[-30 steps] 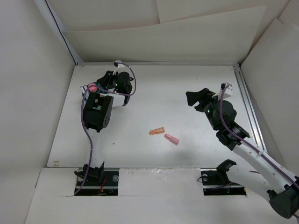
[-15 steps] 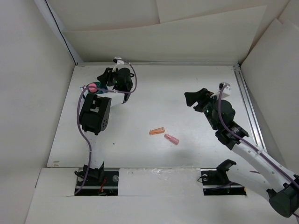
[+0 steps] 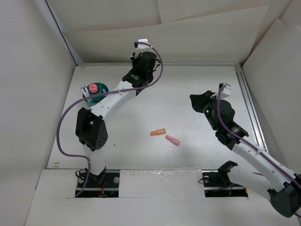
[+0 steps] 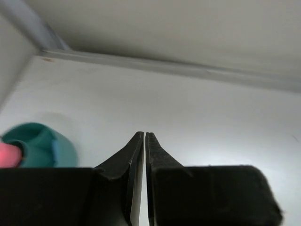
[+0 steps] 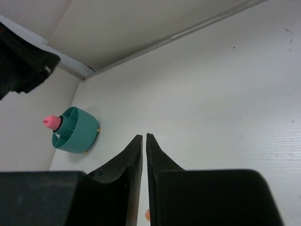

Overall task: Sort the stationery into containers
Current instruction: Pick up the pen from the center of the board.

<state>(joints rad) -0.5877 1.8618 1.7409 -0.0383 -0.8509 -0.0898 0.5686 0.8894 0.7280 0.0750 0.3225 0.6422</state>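
Observation:
A round teal cup (image 3: 97,92) with inner dividers stands at the back left, and a pink piece (image 3: 93,88) sticks up out of it. An orange piece (image 3: 158,133) and a pink piece (image 3: 172,140) lie side by side mid-table. My left gripper (image 3: 143,59) is raised near the back wall, right of the cup, shut and holding nothing (image 4: 144,134). The cup (image 4: 47,148) shows low at its left. My right gripper (image 3: 197,100) hovers right of centre, shut with nothing in it (image 5: 143,135), pointing toward the cup (image 5: 77,129).
White walls close in the table on the left, back and right. A metal rail (image 3: 249,101) runs along the right edge. The left arm's long white link (image 3: 113,96) stretches over the table just right of the cup.
The left arm swung from over the cup up and right toward the back wall, and its jaws closed. The right gripper's jaws closed too. The pink piece stays in the cup.

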